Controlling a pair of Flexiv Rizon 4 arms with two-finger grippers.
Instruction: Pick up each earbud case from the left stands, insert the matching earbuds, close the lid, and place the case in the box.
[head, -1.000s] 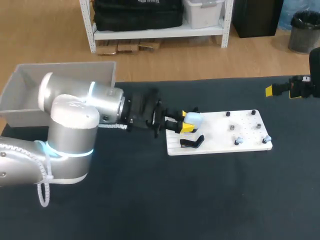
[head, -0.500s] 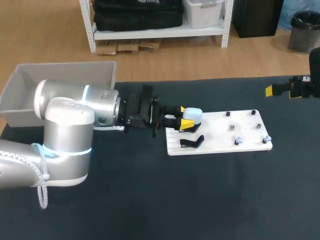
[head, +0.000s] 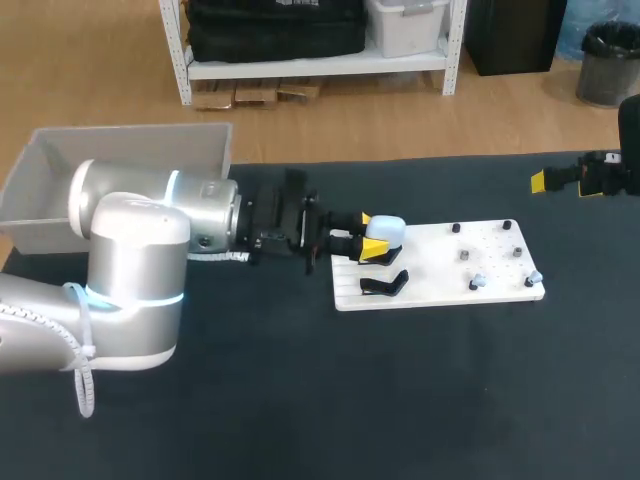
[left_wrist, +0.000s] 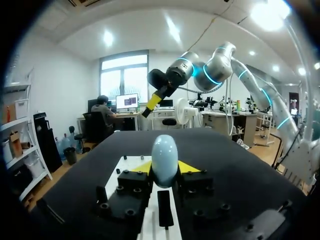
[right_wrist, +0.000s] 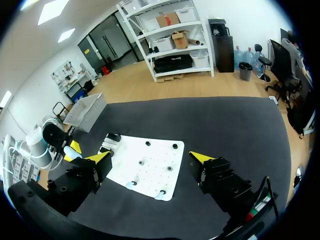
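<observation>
Flat white perforated board (head: 440, 262) on dark cloth-covered table (head: 400, 400). Bent black stand (head: 384, 284) at board's left end, just beside held case. Small black pegs (head: 457, 229) and two pale blue earbuds (head: 478, 283) toward board's right end.

Open grey plastic box (head: 120, 165) at table's back-left corner, inside partly hidden by left arm.

Left gripper (head: 372, 240) clamped on pale blue egg-shaped earbud case (left_wrist: 164, 157), over board's left end. Right gripper (right_wrist: 150, 159) w/ fingers wide apart, holding nothing, well off to the right.
</observation>
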